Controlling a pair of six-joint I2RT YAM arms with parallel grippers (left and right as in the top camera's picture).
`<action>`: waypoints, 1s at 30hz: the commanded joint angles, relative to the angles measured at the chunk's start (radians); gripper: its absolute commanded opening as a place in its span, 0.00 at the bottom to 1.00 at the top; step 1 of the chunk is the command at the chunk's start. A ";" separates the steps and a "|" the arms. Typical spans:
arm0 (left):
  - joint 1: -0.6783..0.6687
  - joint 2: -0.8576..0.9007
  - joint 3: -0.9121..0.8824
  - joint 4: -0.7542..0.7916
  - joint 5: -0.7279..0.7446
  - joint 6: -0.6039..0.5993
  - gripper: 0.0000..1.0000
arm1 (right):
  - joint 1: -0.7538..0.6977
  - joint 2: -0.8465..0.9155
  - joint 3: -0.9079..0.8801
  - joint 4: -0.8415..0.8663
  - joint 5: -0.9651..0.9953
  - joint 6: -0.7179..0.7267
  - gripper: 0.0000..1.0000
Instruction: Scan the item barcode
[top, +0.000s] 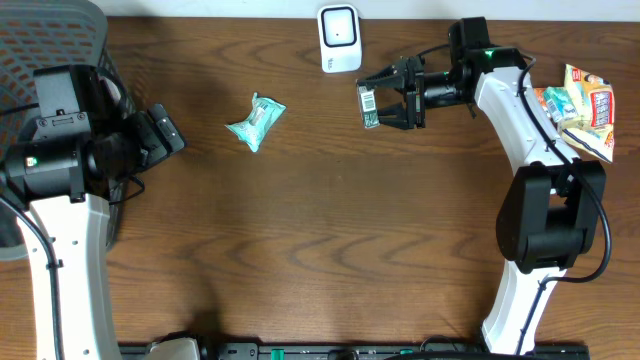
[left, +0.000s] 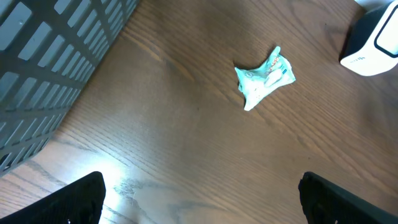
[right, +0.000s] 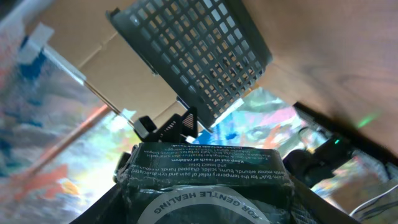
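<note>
The item is a dark green box (top: 368, 106) with a white barcode label on its end. My right gripper (top: 384, 99) is shut on it and holds it in the air, just right of and below the white scanner (top: 339, 38) at the table's back edge. In the right wrist view the box (right: 208, 177) fills the gap between the fingers, its printed text upside down. My left gripper (top: 163, 133) stands open at the far left with nothing in it. In its wrist view both dark fingertips (left: 73, 200) hang over bare wood, wide apart.
A crumpled teal packet (top: 256, 121) lies left of centre, also seen as the packet (left: 264, 76) in the left wrist view. A grey mesh basket (top: 55, 35) is at the far left. A pile of colourful snack packs (top: 585, 105) sits at the right edge.
</note>
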 joint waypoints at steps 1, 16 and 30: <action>0.004 0.002 0.022 -0.003 0.005 -0.002 0.98 | -0.004 -0.011 0.000 0.008 -0.003 0.154 0.55; 0.004 0.002 0.022 -0.003 0.005 -0.002 0.98 | -0.004 -0.011 0.000 0.105 0.187 0.485 0.54; 0.004 0.002 0.022 -0.003 0.005 -0.001 0.98 | 0.028 -0.011 0.000 0.131 0.335 0.493 0.54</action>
